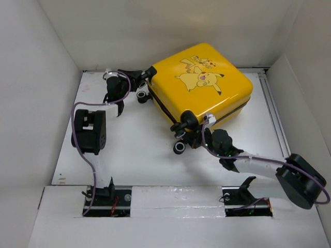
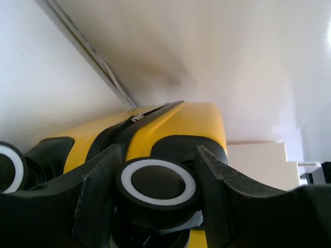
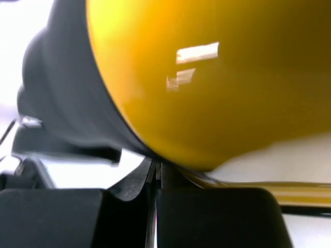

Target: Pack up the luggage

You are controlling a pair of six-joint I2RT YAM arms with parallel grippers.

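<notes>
The luggage [image 1: 207, 82] is a closed bright-yellow hard-shell suitcase with a cartoon on its lid. It lies flat at the back right of the table, wheels pointing left and toward me. My left gripper [image 1: 140, 76] is at its far-left corner. In the left wrist view the fingers [image 2: 98, 191] press both sides of a black, white-ringed wheel [image 2: 158, 178] below the yellow shell [image 2: 176, 121]. My right gripper [image 1: 207, 134] is at the near corner, jaws together [image 3: 156, 168] under the rounded shell [image 3: 207, 77]. Whether anything thin is pinched there is unclear.
White walls box in the table on the left, back and right. A metal rail [image 1: 274, 113] runs along the right side, close to the suitcase. Two more wheels [image 1: 179, 147] stick out at the near corner beside my right gripper.
</notes>
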